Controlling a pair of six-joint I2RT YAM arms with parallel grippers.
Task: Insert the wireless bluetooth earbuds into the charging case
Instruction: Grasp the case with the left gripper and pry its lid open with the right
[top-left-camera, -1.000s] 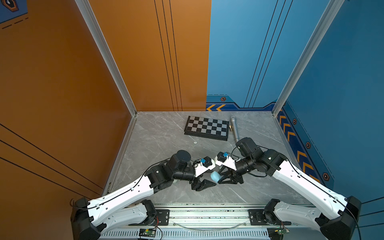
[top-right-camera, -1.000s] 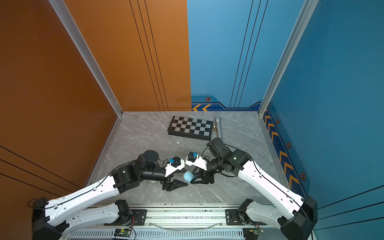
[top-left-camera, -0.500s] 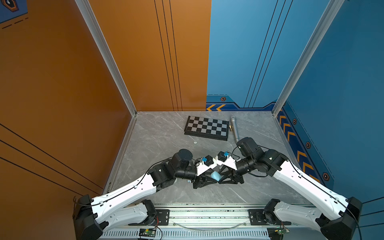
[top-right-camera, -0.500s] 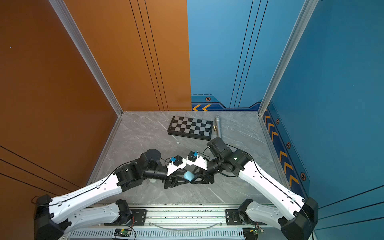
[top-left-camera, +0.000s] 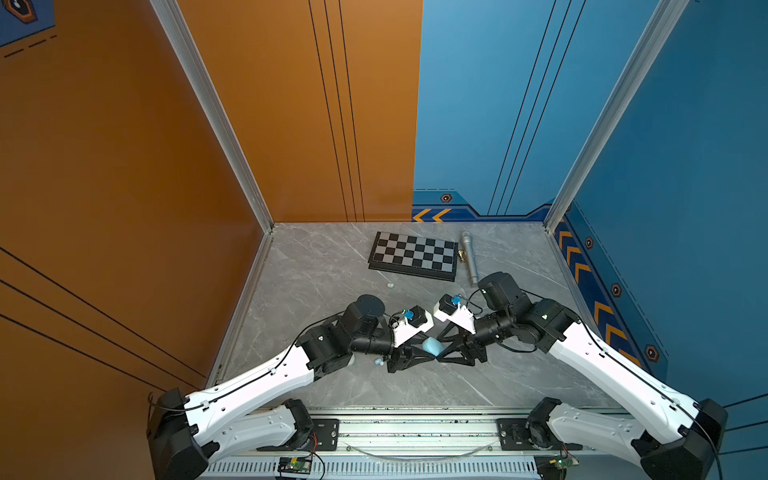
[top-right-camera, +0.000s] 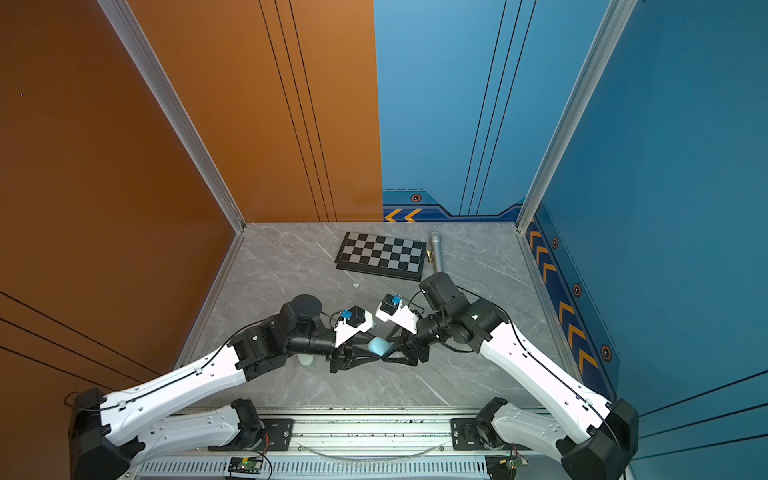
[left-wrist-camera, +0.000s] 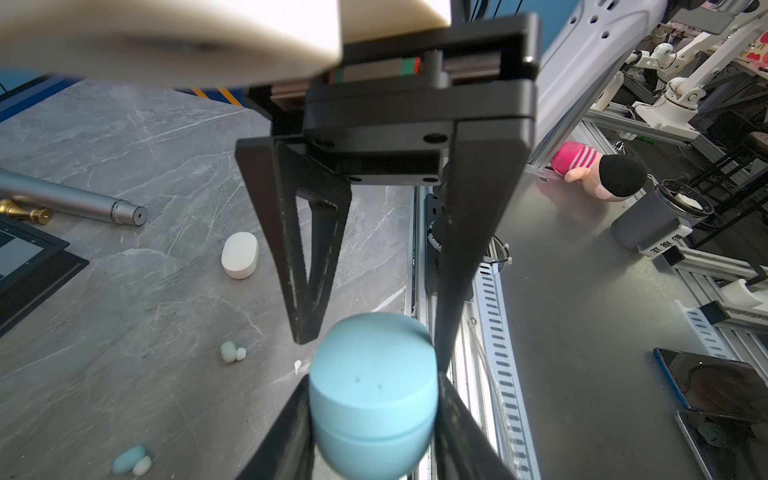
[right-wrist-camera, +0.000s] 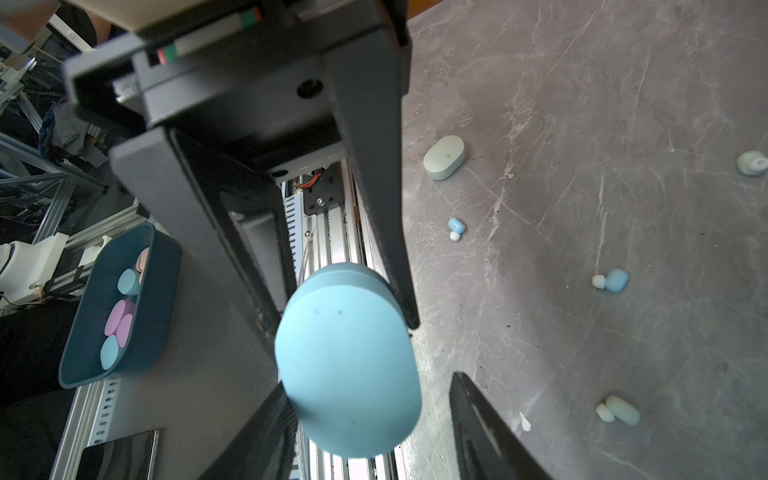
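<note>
The left gripper (left-wrist-camera: 376, 376) is clamping the closed light blue charging case (top-left-camera: 431, 345) at near centre, seemingly steadying it. The right gripper (right-wrist-camera: 372, 382) is straddling it wider, one finger (right-wrist-camera: 482, 419) clear, probably to lift the lid. The earbuds (right-wrist-camera: 615, 280) are lying scattered on the grey table (right-wrist-camera: 582, 104), none inserted.

Light-blue case (left-wrist-camera: 374, 395) (black-and-grey chessboard (top-left-camera: 413, 255))

1. The front middle of the table (top-left-camera: 519, 386) is blocked: the left gripper (top-left-camera: 426, 353) and right gripper (top-left-camera: 441, 352) meet tip to tip around the light blue case (top-left-camera: 431, 345).
2. The chessboard (top-left-camera: 413, 256) and silver rod (top-left-camera: 468, 257) take up the back middle.
3. Loose earbuds (right-wrist-camera: 613, 280) and a mint case (right-wrist-camera: 444, 157) lie scattered near the grippers.
4. The back left corner and the front right lie bare.
</note>
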